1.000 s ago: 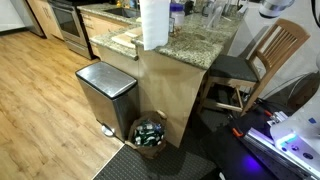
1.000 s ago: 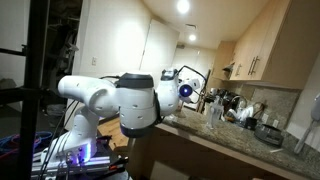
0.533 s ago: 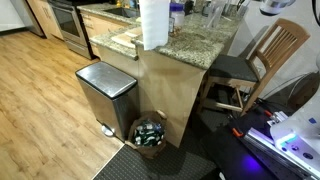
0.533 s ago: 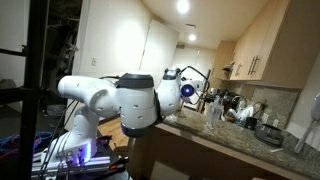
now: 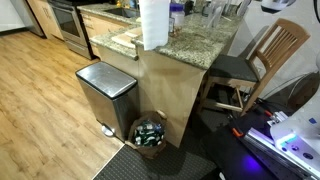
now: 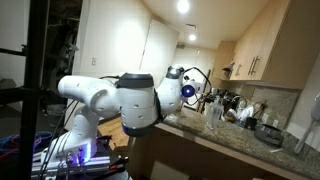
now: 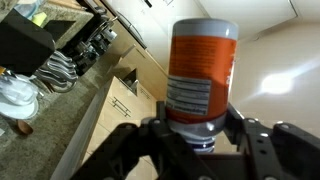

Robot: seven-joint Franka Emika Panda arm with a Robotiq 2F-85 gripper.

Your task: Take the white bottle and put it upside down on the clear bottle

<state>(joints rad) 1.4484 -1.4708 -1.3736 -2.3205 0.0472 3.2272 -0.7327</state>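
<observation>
Granite counter (image 7: pixel 55 125) fills the wrist view's lower left. Raised above it and to its right, an orange-labelled bottle (image 7: pixel 200 70) is held tilted in the gripper (image 7: pixel 200 132), whose jaws clamp narrowly on its lower end.

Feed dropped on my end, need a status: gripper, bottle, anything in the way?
Gripper shut on orange-labelled bottle, held above the countertop. Clear bottle stands on the counter. Nothing seen blocking.
</observation>
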